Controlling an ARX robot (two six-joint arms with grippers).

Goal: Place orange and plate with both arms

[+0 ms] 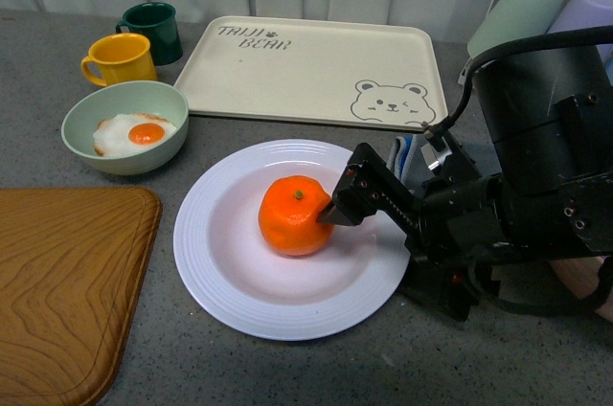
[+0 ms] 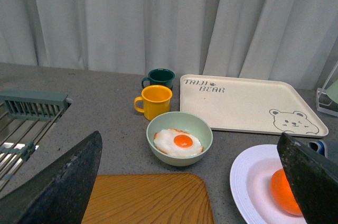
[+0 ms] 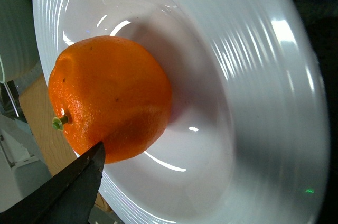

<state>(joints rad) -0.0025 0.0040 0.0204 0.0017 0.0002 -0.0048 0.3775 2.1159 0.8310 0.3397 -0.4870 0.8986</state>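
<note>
The orange (image 1: 292, 214) sits in the middle of the white ribbed plate (image 1: 220, 272) on the grey counter. My right gripper (image 1: 335, 207) is open and reaches in from the right, its dark fingertip right beside the orange, just above the plate. In the right wrist view the orange (image 3: 111, 97) lies in the plate's well (image 3: 264, 102) with one finger (image 3: 68, 192) next to it. My left gripper (image 2: 189, 142) is open and empty, out of the front view; its wrist view shows the plate (image 2: 248, 182) and part of the orange (image 2: 282, 192) behind one finger (image 2: 311, 176).
A pale green bowl with a fried egg (image 1: 124, 126) stands left of the plate. A yellow mug (image 1: 120, 59), a dark green mug (image 1: 153, 31) and the cream bear tray (image 1: 316, 66) stand behind. A wooden board (image 1: 67, 281) lies front left. Cups (image 1: 517, 9) hang back right.
</note>
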